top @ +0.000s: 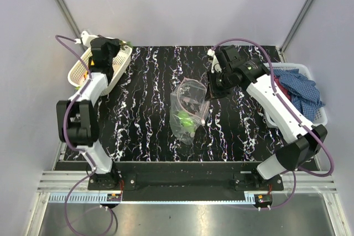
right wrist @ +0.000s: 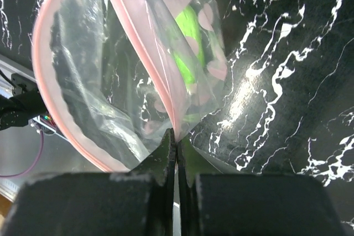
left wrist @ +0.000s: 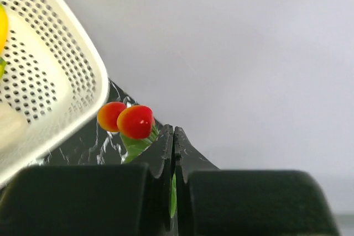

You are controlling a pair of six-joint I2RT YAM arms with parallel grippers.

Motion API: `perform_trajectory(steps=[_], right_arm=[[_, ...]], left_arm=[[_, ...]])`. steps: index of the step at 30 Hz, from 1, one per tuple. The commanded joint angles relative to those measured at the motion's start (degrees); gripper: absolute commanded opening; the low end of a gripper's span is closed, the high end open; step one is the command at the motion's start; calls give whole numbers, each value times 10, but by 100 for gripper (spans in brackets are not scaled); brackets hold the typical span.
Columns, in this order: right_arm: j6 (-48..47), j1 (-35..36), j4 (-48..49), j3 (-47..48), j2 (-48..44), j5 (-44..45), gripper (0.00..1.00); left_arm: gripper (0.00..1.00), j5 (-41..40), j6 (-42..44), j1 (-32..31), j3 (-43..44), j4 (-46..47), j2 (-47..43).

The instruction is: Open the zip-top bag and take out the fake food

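Clamping the right gripper [right wrist: 176, 136] on the pink rim of the zip-top bag [right wrist: 94, 81], mid-table, green fake food [right wrist: 187, 42] lying inside just ahead; pinching the left gripper [left wrist: 173, 134] on the green leaf of a red toy [left wrist: 135, 121] beside the white basket [left wrist: 61, 75].

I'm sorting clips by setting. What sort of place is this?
Probably a lab robot cell, not a kitchen: plain panel walls box in a small marbled table, metal rails edge it, and the props are toy food, a bag and a plastic basket.
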Motion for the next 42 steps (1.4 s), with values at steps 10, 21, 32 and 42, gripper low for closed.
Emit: perform_trajectory(steps=[10, 21, 32, 42], right_arm=[[-31, -3, -22, 52, 20, 8, 0], [-11, -3, 4, 39, 25, -28, 0], [19, -4, 38, 29, 28, -64, 0], [66, -3, 76, 12, 4, -103, 0]], left_arm=[[70, 68, -78, 94, 151, -13, 154], [63, 146, -37, -45, -102, -49, -74], [52, 101, 91, -290, -134, -196, -299], [21, 6, 30, -452, 20, -365, -195]])
